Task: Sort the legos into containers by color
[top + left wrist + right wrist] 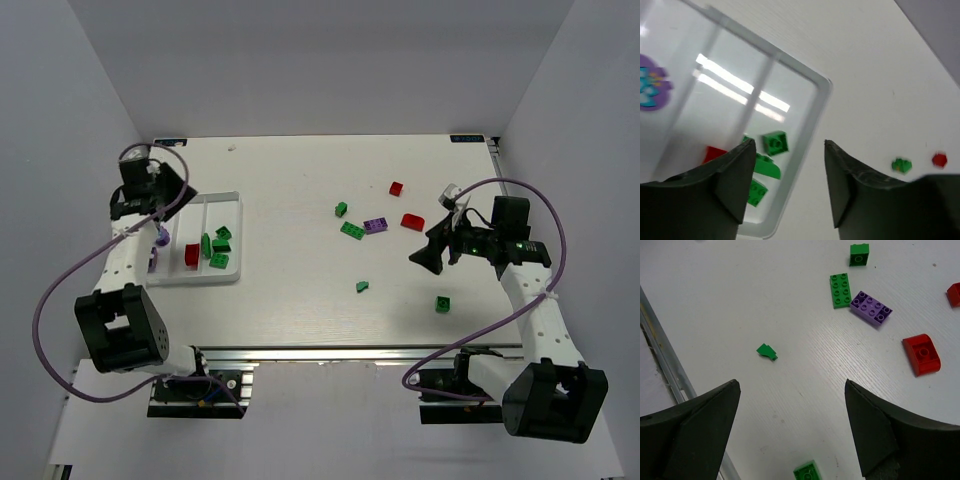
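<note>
The white tray lies at the table's left. It holds a red brick, four green bricks and a rounded purple piece. My left gripper hangs open above the tray, nothing between its fingers; in its wrist view the tray rim runs between the jaws, green bricks beside it. Loose legos lie mid-table: a flat green one, a purple one, a red one. My right gripper is wide open above bare table, with a green brick below it.
More loose bricks lie about: a small green one, a green one, a green one and a red one. Grey walls close in the table at left, right and back. A metal rail runs along the near edge.
</note>
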Robot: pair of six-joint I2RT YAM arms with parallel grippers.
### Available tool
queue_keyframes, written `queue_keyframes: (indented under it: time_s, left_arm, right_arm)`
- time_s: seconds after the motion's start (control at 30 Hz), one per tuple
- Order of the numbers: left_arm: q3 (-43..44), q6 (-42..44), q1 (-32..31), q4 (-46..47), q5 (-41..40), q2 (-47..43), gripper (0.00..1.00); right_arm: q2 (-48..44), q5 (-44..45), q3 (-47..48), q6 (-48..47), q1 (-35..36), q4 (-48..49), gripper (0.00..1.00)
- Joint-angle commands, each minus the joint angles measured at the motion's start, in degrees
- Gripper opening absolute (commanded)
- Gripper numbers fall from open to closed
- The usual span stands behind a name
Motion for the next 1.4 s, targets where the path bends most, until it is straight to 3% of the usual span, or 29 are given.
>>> queue_keyframes:
  time_s: [0.0, 0.17, 0.27, 0.3, 0.37, 0.47, 0.5, 0.6, 0.7, 0.87, 1.13, 1.37]
  left_arm:
    - [1.8, 0.4, -7.4, 1.1, 10.1, -0.4, 0.64]
    - [6.6, 8.8, -25.7, -0.6, 11.9, 3.9, 0.50]
    - [7.5, 14.7, -34.6, 2.4, 13.0, 6.1, 0.54]
    - [7.9, 16.3, -36.7, 3.6, 12.7, 6.8, 0.57]
    - [9.2, 19.9, -42.3, 5.3, 13.5, 9.3, 0.62]
    - [11.8, 24.5, -47.9, 8.8, 14.4, 14.3, 0.66]
    - [12.9, 25.7, -49.0, 9.8, 14.5, 15.9, 0.67]
    - [17.4, 30.6, -53.6, 11.6, 15.4, 22.6, 0.70]
    - [22.3, 35.8, -55.5, 13.3, 15.2, 29.1, 0.72]
    - [32.7, 43.1, -56.8, 10.1, 13.4, 39.1, 0.73]
    - [46.1, 46.0, -57.5, 7.1, 7.2, 49.9, 0.75]
    - [50.7, 46.4, -57.9, 4.7, 6.0, 56.3, 0.75]
  right_arm:
    - [-1.0, 1.3, 2.4, -4.6, 0.3, -1.4, 0.89]
    - [-1.0, -0.2, 4.1, -4.5, 0.2, -1.1, 0.83]
    - [-0.4, -2.3, 6.2, -2.3, -0.3, -1.7, 0.56]
    - [-0.1, -2.9, 6.9, -1.5, -0.6, -2.6, 0.42]
    - [0.5, -3.9, 8.7, 1.4, -1.8, -3.4, 0.39]
    - [0.2, -4.5, 10.0, 5.2, -4.2, -3.1, 0.47]
    - [-0.1, -4.5, 10.3, 5.9, -4.6, -2.9, 0.56]
    - [-0.7, -4.1, 11.7, 7.5, -6.1, -2.7, 0.68]
    - [-0.6, -4.5, 13.8, 8.5, -7.7, -3.9, 0.73]
    - [-0.6, -5.0, 15.7, 9.7, -9.9, -4.7, 0.75]
    - [0.2, -5.5, 16.4, 11.4, -10.6, -3.9, 0.76]
    - [1.2, -5.6, 16.6, 12.6, -10.7, -2.9, 0.76]
